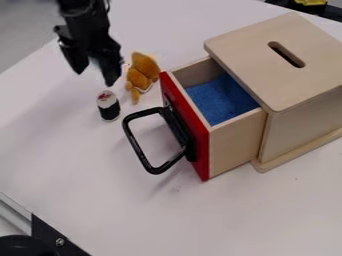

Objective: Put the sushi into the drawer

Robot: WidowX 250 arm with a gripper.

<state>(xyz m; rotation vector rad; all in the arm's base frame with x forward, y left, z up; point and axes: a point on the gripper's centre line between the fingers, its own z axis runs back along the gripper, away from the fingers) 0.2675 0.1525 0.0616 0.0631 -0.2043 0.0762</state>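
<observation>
My gripper point(95, 77) hangs at the upper left, its two fingers spread apart with nothing between them. Just below it, on the table, stands the sushi point(109, 105), a small roll with a black wrap and a white top with some red; the two do not appear to touch. The drawer point(185, 125) is pulled out of a light wooden box point(280, 60). It has a red front, a black loop handle facing left, and a blue lining inside.
An orange-brown plush toy point(141, 75) lies between the gripper and the drawer's back left corner. The black handle point(137, 150) sticks out over the white table point(80, 165). Black metal parts stand at the lower left corner.
</observation>
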